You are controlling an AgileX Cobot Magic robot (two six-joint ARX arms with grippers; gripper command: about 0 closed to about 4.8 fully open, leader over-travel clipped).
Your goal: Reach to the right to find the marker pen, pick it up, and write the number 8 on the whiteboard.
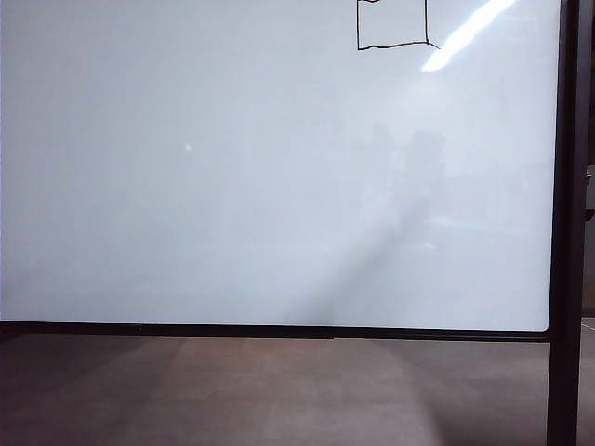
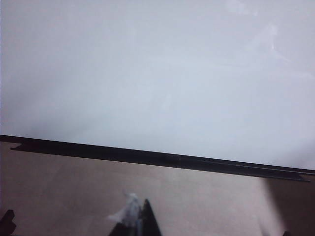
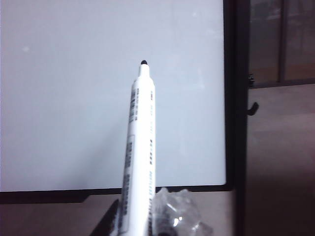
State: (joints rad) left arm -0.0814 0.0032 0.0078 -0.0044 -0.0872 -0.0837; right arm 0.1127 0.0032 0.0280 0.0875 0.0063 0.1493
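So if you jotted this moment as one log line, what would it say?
right hand: holds pen, tip off board | left hand: low, below board, state unclear | boxy outline drawn at board's top

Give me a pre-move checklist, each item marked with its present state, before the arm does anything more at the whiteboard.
1. Marker pen held by the right pincer: ok, barrel rises from the pincer at the frame edge.
2. Cap off, dark tip exposed: ok.
3. Tip off the whiteboard: ok, it points at the board with no contact showing.
4. Number 8 complete: cannot tell; only a boxy lower loop shows, cut off at the exterior view's top edge.
5. Left pincer out of the way: ok, low beneath the board's bottom frame, holding nothing visible.
6. Arms visible in the exterior view: not ok, neither appears.
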